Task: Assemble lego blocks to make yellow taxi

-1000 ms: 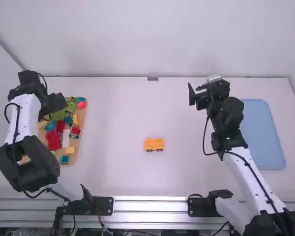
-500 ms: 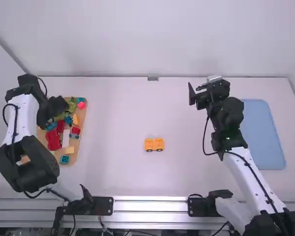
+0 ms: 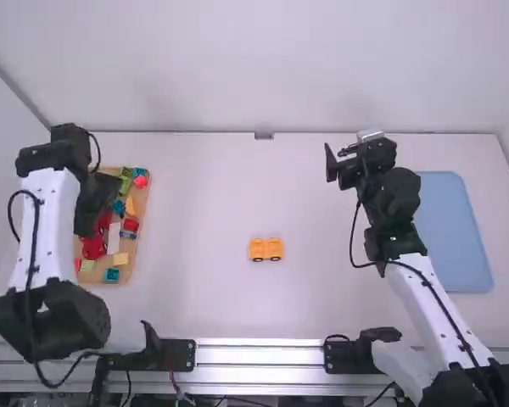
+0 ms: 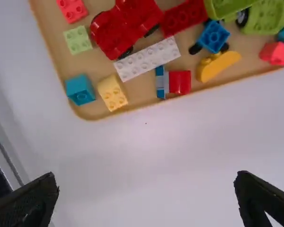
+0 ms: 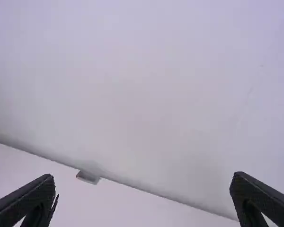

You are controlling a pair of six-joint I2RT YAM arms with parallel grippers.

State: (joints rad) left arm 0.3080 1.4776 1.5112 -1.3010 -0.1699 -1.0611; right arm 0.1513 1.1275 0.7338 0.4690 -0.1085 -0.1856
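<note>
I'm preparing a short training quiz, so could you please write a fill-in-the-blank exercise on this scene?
The longest brick in the tan tray is ____.
The left hand is not shut but ____.
In the high view, the blue tray lies beside the ____ arm.

Missing words: white; open; right.

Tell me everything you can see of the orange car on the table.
The car is a small, glossy-looking orange toy, apparently plastic. Its body reads as two blocky halves side by side with a narrow dip between them, and two dark wheels show along the side nearer the arm bases. It appears to stand upright on them, its length running left to right. It sits near the middle of the white table, between the tray and the blue mat. Only the table touches it.
</note>
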